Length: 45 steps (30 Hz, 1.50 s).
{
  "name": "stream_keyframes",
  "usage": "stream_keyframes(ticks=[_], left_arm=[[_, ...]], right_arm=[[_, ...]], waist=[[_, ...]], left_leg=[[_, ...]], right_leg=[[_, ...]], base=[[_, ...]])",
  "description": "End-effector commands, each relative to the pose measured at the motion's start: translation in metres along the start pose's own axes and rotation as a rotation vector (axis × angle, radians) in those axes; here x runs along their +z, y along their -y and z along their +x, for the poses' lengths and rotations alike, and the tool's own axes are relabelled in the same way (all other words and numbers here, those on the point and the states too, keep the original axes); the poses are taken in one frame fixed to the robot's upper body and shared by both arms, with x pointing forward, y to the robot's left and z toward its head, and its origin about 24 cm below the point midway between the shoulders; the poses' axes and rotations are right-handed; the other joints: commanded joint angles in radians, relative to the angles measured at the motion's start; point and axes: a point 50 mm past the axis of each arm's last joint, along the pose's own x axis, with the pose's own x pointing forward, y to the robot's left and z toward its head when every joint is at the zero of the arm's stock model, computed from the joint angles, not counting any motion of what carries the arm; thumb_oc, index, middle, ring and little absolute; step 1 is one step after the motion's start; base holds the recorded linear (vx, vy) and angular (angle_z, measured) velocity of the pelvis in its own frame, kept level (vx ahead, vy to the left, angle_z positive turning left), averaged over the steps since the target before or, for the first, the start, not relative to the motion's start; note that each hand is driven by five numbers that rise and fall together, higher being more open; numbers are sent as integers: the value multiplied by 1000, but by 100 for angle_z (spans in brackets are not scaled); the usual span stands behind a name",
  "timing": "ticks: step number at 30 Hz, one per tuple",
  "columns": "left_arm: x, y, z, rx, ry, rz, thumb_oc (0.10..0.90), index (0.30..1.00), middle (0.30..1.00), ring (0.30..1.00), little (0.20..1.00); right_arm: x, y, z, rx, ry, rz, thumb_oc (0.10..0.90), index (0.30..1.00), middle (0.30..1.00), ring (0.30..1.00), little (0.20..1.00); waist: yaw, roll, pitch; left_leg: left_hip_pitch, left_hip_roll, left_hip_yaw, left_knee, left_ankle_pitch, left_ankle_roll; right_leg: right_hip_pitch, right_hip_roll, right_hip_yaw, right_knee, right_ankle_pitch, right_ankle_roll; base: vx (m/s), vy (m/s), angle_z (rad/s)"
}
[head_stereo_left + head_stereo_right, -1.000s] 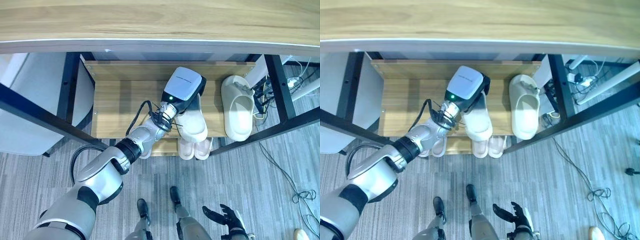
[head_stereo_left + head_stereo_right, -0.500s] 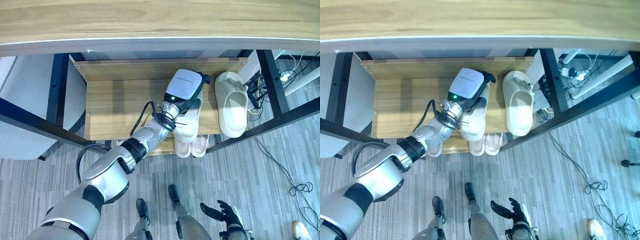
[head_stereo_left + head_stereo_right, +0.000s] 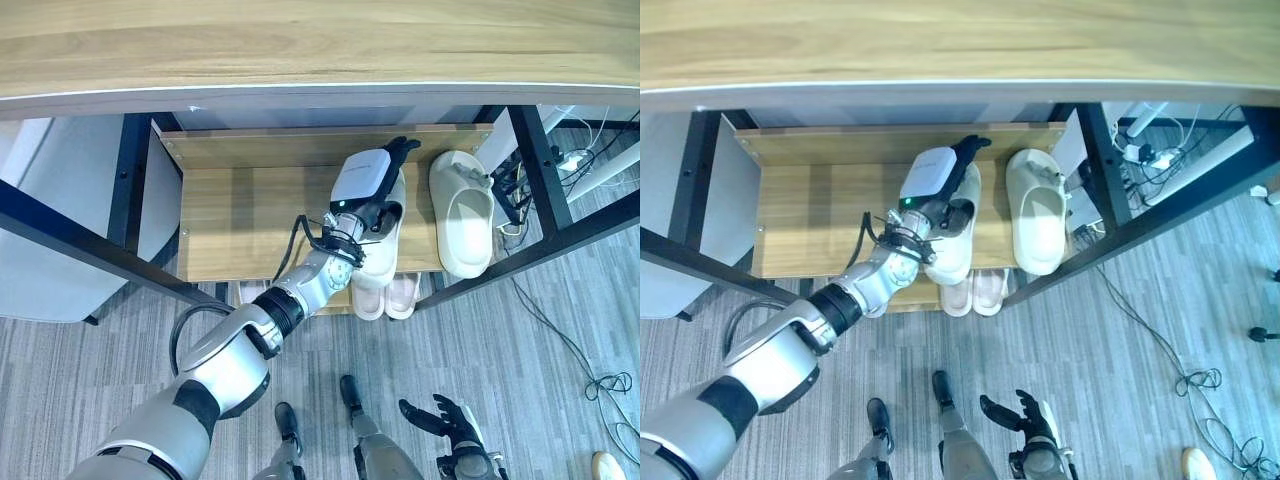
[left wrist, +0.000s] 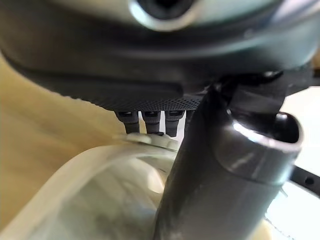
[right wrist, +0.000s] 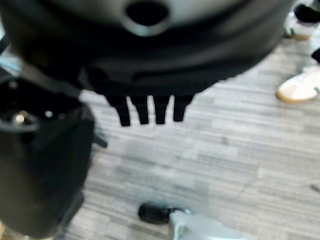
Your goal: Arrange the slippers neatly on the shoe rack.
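Cream slipper [image 3: 384, 255] apparently under left hand [image 3: 398, 152].

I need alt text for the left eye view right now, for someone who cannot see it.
The robot's left hand reaches onto the wooden shoe rack shelf and rests on a cream foam slipper, beside a matching cream slipper lying to its right. A pair of pale pink slippers sits on the lower shelf, and the right hand hangs over the grey floor.

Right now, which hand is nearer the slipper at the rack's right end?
Left. The left hand is on the shelf, on the neighbouring slipper just left of the right-end slipper. The right hand hangs low over the floor, well clear of the shoe rack.
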Motion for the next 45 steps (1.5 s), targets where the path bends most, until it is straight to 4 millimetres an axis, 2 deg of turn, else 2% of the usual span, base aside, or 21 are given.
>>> stream_keyframes(ticks=[1, 3, 4, 13, 19, 26, 45], left_arm=[[51, -3, 19, 34, 126, -173, 800, 900, 900, 900, 900], [50, -2, 18, 30, 117, -197, 800, 900, 900, 900, 900], [48, 2, 16, 18, 84, -266, 800, 900, 900, 900, 900], [45, 3, 17, 5, 69, -222, 800, 900, 900, 900, 900], [35, -9, 25, 38, 41, -125, 800, 900, 900, 900, 900], [35, -43, 37, 123, 75, -55, 800, 900, 900, 900, 900], [29, -70, 45, 255, 23, -52, 800, 900, 900, 900, 900]], right_arm=[[-16, 22, -1, -37, -50, 14, 800, 900, 900, 900, 900], [-15, 17, -1, -21, -55, 27, 800, 900, 900, 900, 900], [-18, 12, -2, 0, -79, 42, 800, 900, 900, 900, 900], [-33, 6, -8, 33, -143, 46, 800, 900, 900, 900, 900], [-31, 8, -7, 35, -135, 33, 800, 900, 900, 900, 900], [-35, 6, -9, 43, -134, 14, 800, 900, 900, 900, 900], [-27, 7, -7, 40, -97, -9, 800, 900, 900, 900, 900]], waist=[[-3, 30, -28], [-1, 31, -28], [2, 31, -33], [6, 25, -52], [4, 21, -59], [6, 18, -58], [3, 17, -74]], left_leg=[[5, 18, -61, 2, -35, -63], [9, 17, -62, 2, -34, -63], [19, 16, -64, 2, -31, -64], [34, 17, -68, 2, -30, -66], [26, 19, -67, 2, -27, -69], [-1, 28, -61, 2, -20, -68], [8, 42, -61, 2, -24, -73]], right_leg=[[8, -49, -52, 11, -55, 95], [12, -49, -52, 12, -56, 95], [26, -49, -56, 11, -57, 95], [46, -48, -67, 6, -59, 96], [37, -50, -68, 6, -54, 97], [8, -48, -65, 6, -46, 97], [13, -39, -73, 9, -56, 93]], base=[[0, 0, 0], [0, 0, 0], [0, 0, 0], [0, 0, 0], [-2, -7, 0], [2, -9, -1], [3, -2, 0]])
